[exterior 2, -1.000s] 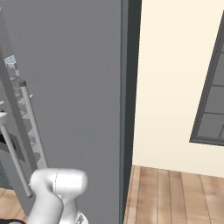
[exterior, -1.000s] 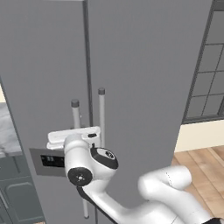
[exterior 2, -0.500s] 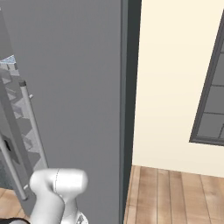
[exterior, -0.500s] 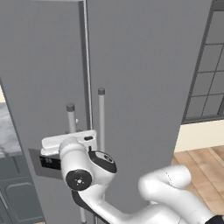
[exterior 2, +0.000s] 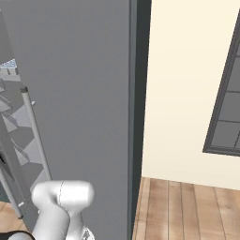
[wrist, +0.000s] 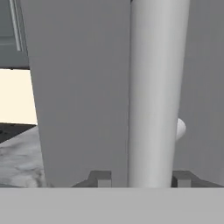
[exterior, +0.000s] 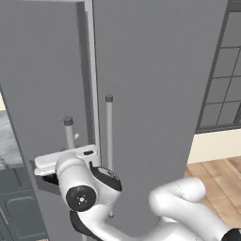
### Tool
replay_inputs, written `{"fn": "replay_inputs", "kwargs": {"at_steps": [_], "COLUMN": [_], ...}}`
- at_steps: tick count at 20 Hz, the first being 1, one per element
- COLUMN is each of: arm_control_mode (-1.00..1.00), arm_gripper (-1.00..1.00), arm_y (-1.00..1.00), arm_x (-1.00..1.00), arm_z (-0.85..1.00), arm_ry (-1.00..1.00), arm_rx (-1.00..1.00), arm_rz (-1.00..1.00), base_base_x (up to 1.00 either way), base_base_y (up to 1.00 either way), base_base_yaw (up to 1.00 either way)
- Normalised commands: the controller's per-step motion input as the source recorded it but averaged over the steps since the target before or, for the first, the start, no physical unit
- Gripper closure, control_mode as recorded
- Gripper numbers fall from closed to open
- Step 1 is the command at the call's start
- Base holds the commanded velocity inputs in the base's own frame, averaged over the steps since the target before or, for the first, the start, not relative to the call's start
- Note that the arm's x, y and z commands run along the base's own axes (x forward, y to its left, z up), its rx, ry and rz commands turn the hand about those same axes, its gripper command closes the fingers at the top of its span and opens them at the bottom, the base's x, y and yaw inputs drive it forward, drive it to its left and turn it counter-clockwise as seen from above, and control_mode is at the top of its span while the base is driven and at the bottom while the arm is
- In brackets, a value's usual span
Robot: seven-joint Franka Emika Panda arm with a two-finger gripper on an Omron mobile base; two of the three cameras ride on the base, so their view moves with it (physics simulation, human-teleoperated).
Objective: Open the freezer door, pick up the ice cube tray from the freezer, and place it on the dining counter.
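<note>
The freezer door [exterior: 42, 84] stands partly swung out, its dark dispenser panel [exterior: 46, 182] low on the face. My gripper [wrist: 141, 178] is open and straddles the door's silver bar handle [wrist: 158, 87], with a gap showing on the left finger's side. In the left base view the gripper [exterior: 55, 165] sits at that handle [exterior: 69, 134], just above the panel. Through the gap in the right base view I see grey door bins [exterior 2: 18, 140] and a small pale blue gridded patch [exterior 2: 9, 65] that looks like the ice cube tray. The dining counter is out of view.
The plain grey fridge door [exterior: 150, 80] with its own bar handle [exterior: 109, 141] stands shut to the right. A small marble counter [wrist: 19, 162] backed by a cream wall lies left of the freezer. A dark-framed window [exterior 2: 227, 108] and wood floor [exterior 2: 187, 206] are on the right.
The freezer door has swung further out to the left, with my hand following on its handle. The jaws have widened around the bar.
</note>
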Motion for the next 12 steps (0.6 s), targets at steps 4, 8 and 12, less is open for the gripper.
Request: {"fn": "replay_inputs", "kwargs": {"at_steps": [4, 8, 12], "arm_control_mode": [-1.00, -1.00, -1.00], "arm_gripper": [1.00, 1.00, 1.00], "arm_y": [0.41, 0.42, 0.41], "arm_x": [-0.32, -0.33, -0.24], "arm_z": [0.00, 0.00, 0.00], "arm_ry": [0.06, 0.07, 0.07], "arm_rx": [0.00, 0.00, 0.00], "arm_rz": [0.07, 0.07, 0.06], "base_base_x": [0.00, 0.00, 0.00], "base_base_y": [0.00, 0.00, 0.00], "base_base_yaw": [0.00, 0.00, 0.00]}}
